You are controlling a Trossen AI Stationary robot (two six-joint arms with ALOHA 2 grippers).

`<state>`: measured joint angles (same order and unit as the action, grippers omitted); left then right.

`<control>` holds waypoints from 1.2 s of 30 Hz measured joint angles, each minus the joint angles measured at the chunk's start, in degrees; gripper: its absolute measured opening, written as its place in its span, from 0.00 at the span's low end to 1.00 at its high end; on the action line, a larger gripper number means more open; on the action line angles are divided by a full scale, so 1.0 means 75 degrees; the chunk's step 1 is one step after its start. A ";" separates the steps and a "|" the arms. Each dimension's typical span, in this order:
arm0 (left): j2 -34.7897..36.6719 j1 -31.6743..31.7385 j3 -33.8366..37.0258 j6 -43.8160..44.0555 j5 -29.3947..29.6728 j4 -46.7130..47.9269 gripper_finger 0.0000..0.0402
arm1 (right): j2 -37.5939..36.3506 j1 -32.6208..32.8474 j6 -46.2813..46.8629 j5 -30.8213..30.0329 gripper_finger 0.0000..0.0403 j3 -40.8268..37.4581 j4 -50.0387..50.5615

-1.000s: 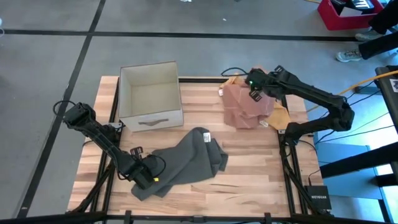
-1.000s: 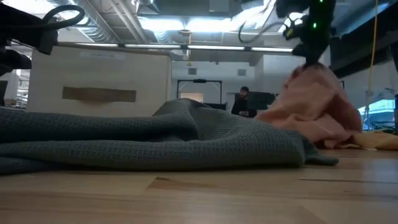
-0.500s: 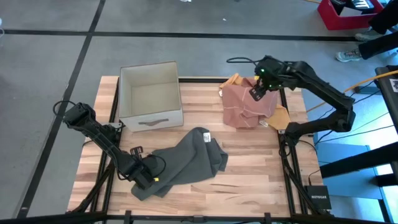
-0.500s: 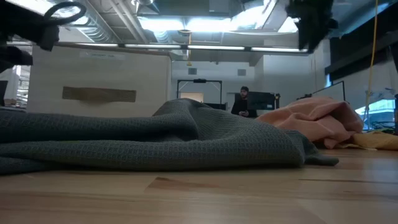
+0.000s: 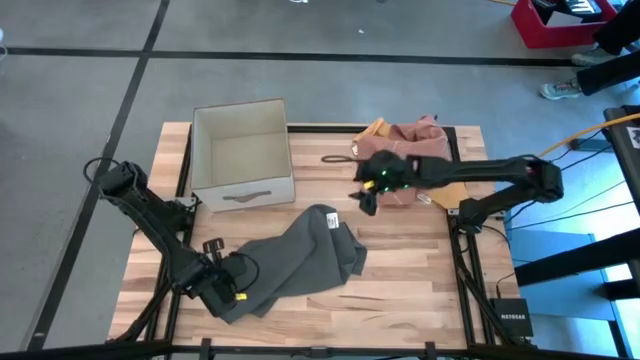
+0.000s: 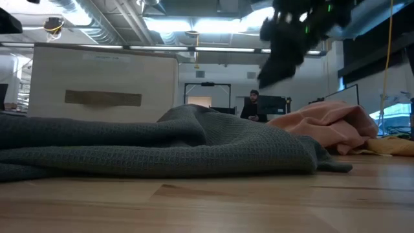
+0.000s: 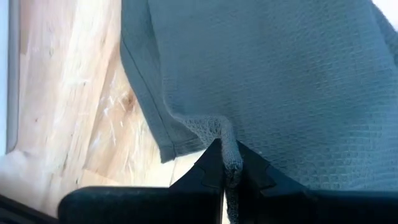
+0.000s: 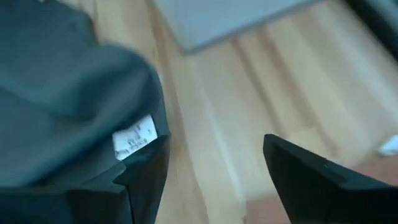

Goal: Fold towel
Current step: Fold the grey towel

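The grey towel (image 5: 300, 255) lies crumpled on the bench (image 5: 400, 290), stretched in a loose band from the left pincer (image 5: 222, 292) toward the right pincer (image 5: 366, 197). The left pincer is clamped on a pinch of the towel's hem at its near corner, as its wrist view shows. The right pincer hangs above the bare wood just beyond the towel's far end, jaws spread wide and empty, with the towel's white label (image 8: 135, 137) just ahead of it.

Judging by the rumpled cloth, no fold is made; the towel has yet to be spread flat and doubled over.

Beside the right pincer sits a pink cloth (image 5: 410, 140) heap; a box (image 5: 242, 153) stands past the towel's far edge. Open wood lies on the towel's right side for spreading.
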<state>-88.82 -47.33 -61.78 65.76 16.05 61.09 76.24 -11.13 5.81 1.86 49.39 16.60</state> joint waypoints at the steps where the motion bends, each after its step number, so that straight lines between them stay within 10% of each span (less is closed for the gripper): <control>1: 0.0000 -0.0008 0.0000 0.0011 0.0049 0.0011 0.02 | 0.0167 0.0002 -0.0010 0.0151 0.66 -0.0253 -0.0434; 20: -0.0003 0.0061 0.0008 -0.0055 0.0156 -0.0025 0.02 | 0.2914 0.0037 -0.0177 0.2296 0.63 -0.0883 -0.4217; 31: -0.0003 0.0067 0.0006 -0.0195 0.0338 -0.0019 0.02 | 0.2971 0.0045 -0.0176 0.2530 0.06 -0.0837 -0.4342; 36: 0.0083 0.0067 -0.0425 -0.0197 0.0497 0.0570 0.02 | 0.1789 0.0434 -0.0821 0.1569 0.06 -0.0162 -0.2692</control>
<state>-88.19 -46.83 -64.97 64.28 19.77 65.36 89.66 -7.88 -0.35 13.63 48.18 -3.59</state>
